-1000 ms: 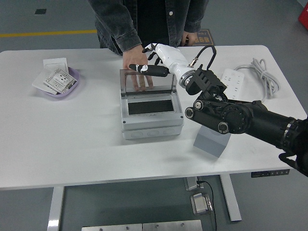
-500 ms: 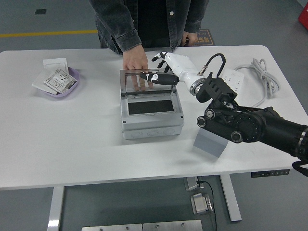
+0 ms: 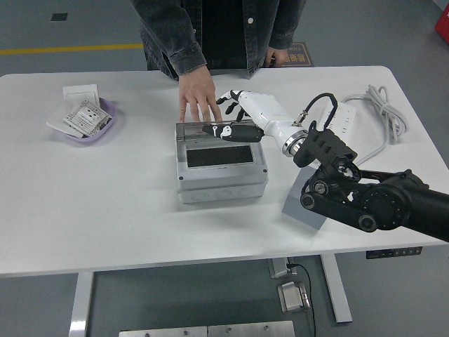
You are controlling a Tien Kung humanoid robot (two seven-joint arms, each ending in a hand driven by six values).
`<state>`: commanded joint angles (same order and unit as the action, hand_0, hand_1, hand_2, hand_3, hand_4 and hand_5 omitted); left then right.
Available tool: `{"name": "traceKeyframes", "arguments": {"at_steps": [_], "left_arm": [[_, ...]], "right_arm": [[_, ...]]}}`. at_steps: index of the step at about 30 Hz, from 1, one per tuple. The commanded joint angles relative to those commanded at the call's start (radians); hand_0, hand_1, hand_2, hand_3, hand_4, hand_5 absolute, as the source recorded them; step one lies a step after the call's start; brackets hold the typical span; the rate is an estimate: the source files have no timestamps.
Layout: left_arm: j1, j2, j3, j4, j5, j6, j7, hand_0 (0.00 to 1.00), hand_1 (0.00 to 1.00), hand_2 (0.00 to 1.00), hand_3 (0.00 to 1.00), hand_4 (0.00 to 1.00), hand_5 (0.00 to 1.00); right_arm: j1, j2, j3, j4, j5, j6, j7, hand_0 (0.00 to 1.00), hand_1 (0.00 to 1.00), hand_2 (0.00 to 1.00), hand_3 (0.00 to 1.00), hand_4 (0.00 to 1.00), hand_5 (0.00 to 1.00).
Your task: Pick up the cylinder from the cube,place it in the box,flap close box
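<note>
A grey box [image 3: 221, 184] sits mid-table, its clear lid [image 3: 219, 144] lowered almost flat over the dark inside. My right hand [image 3: 235, 123], white with black fingers, rests its spread fingers [image 3: 226, 131] on the lid's far edge and holds nothing. The grey cube [image 3: 303, 203] stands right of the box, partly behind my black right forearm [image 3: 379, 203]. No cylinder shows on the cube or elsewhere. A person's hand [image 3: 198, 95] lies flat on the table just behind the box. My left arm is out of view.
A purple dish [image 3: 85, 119] with paper packets sits at the far left, with a white card behind it. A white power strip [image 3: 338, 117] and coiled cable [image 3: 382, 109] lie at the right rear. The person stands at the far side.
The lid has swung from upright to nearly flat under my right hand, which moved down and toward me. My forearm has shifted right, still covering part of the cube.
</note>
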<state>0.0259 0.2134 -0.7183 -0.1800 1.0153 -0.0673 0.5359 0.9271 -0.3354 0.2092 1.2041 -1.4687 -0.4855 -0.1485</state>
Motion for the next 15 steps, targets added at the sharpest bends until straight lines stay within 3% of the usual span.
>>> {"name": "traceKeyframes", "arguments": {"at_steps": [9, 15], "left_arm": [[0.002, -0.003, 0.017, 0.0, -0.016, 0.001, -0.004, 0.674, 0.707, 0.637, 0.637, 0.714, 0.198], [0.002, -0.005, 0.031, 0.0, -0.029, 0.002, -0.006, 0.674, 0.707, 0.636, 0.637, 0.713, 0.196]], "right_arm": [[-0.042, -0.034, 0.012, 0.077, -0.048, -0.003, -0.015, 0.503, 0.472, 0.609, 0.735, 0.957, 0.849], [-0.059, -0.038, 0.017, 0.09, -0.054, -0.005, -0.017, 0.496, 0.475, 0.61, 0.735, 0.956, 0.848]]}}
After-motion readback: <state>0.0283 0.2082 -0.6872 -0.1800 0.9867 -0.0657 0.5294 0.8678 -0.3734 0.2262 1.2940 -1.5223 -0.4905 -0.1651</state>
